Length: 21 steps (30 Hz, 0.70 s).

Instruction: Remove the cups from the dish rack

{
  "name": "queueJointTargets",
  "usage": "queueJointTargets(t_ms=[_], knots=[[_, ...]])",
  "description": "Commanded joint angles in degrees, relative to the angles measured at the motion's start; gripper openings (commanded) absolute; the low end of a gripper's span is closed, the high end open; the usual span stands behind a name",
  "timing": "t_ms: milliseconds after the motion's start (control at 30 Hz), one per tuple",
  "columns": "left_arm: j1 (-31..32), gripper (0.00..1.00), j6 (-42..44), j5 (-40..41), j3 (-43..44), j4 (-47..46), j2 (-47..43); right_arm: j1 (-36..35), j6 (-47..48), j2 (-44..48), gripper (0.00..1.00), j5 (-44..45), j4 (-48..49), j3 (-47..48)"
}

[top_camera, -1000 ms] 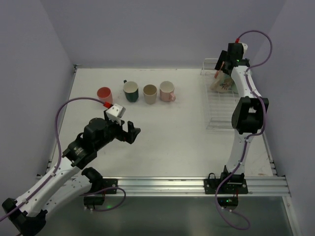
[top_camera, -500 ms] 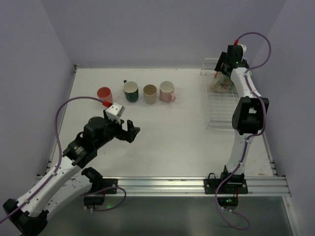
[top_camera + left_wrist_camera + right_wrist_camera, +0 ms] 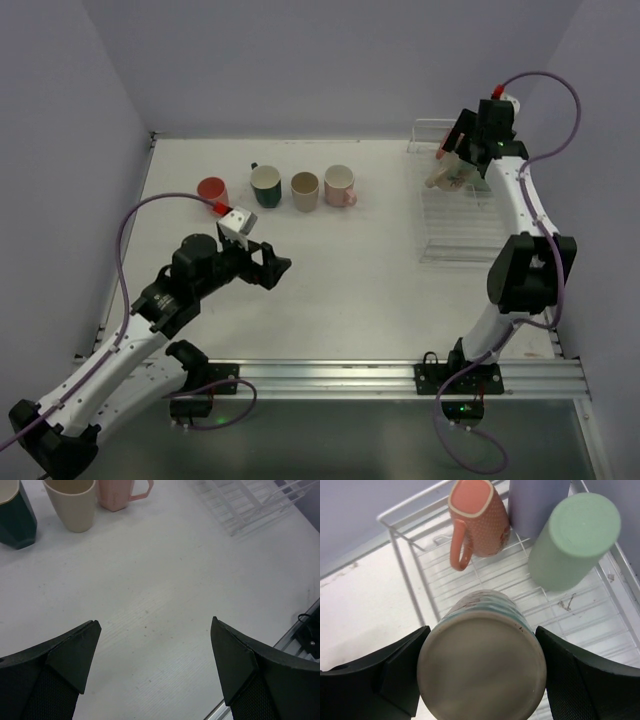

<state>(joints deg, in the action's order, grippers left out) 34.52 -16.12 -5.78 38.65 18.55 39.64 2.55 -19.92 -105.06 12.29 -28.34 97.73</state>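
My right gripper point(image 3: 453, 163) is shut on a cream cup point(image 3: 445, 176) over the far end of the white wire dish rack point(image 3: 450, 235). In the right wrist view the cup's round base point(image 3: 481, 665) fills the gap between the fingers point(image 3: 580, 680). A salmon mug point(image 3: 479, 517), a light green tumbler point(image 3: 572, 540) and a lavender cup point(image 3: 537, 500) stand in the rack beyond it. A red cup point(image 3: 212, 188), a dark green cup point(image 3: 266, 185), a tan cup point(image 3: 305, 190) and a pink mug point(image 3: 340, 185) stand in a row on the table. My left gripper point(image 3: 272, 262) is open and empty, near of that row.
The left wrist view shows the dark green cup point(image 3: 15, 515), tan cup point(image 3: 72, 502), pink mug point(image 3: 117, 492) and a rack corner point(image 3: 245, 505) ahead of the open gripper point(image 3: 155, 670). The aluminium rail point(image 3: 400, 375) runs along the near table edge. Walls enclose three sides.
My right arm has swung its elbow out to the right, with the cream cup now held over the rack's far end. My left gripper has barely moved.
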Motion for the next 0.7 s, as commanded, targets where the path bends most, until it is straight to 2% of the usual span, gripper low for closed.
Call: queueJointTargets(t_ms=[0,267,533,667], knots=[[-0.33,0.99,-4.16,-5.9,1.6,-7.29,1.84,2.01,-6.34,13.01,0.19,-4.89,9.78,-5.15],[0.02,0.96,-15.42,-13.72,5.46,-22.66,10.7,7.12,-13.64,18.92,0.15,-17.91,15.76,-19.66],[5.63,0.91,-20.61,-14.26,11.0,-32.95,23.28,12.83,-22.34,22.87,0.13,-30.91,23.15,-29.26],[6.87,0.88,-23.07,-14.61,14.68,-37.79,30.58,14.5,-28.14,25.77,0.13,-34.61,28.85,-34.18]])
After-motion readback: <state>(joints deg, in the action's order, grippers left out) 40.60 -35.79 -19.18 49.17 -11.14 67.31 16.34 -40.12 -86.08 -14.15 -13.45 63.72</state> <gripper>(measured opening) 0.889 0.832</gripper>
